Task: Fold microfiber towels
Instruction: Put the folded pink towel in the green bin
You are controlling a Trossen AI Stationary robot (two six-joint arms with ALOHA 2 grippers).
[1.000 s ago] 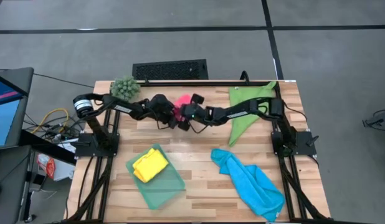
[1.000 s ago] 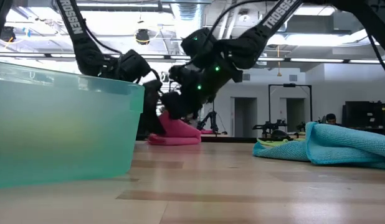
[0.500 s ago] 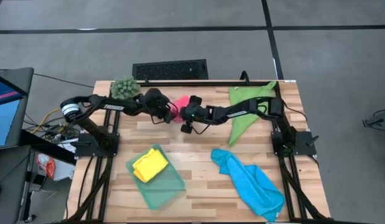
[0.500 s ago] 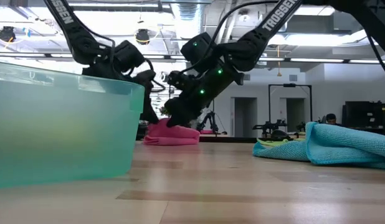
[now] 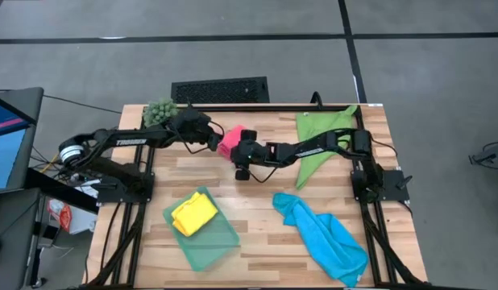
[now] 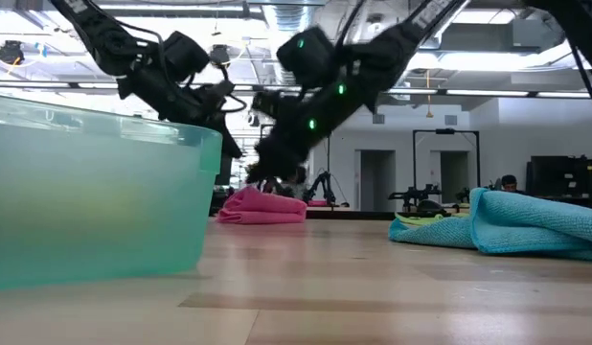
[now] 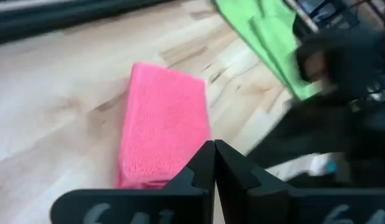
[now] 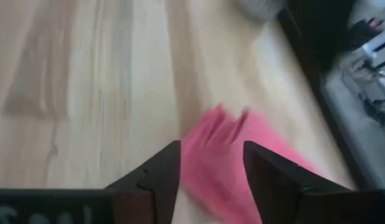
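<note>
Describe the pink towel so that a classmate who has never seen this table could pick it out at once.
Start at the wooden table and go to its far edge, between the spiky plant ball and the green towel. There lies the pink towel, between the two arms' tips. It is the only pink cloth, a small folded block; the green towel and the blue towel lie loose.

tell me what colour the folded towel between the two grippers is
Pink. The folded towel shows best in the left wrist view, lying flat on the wooden table.

Pink towel [image 5: 230,138], green towel [image 5: 320,137], blue towel [image 5: 325,236], yellow towel [image 5: 193,214], teal tray [image 5: 219,242].
</note>
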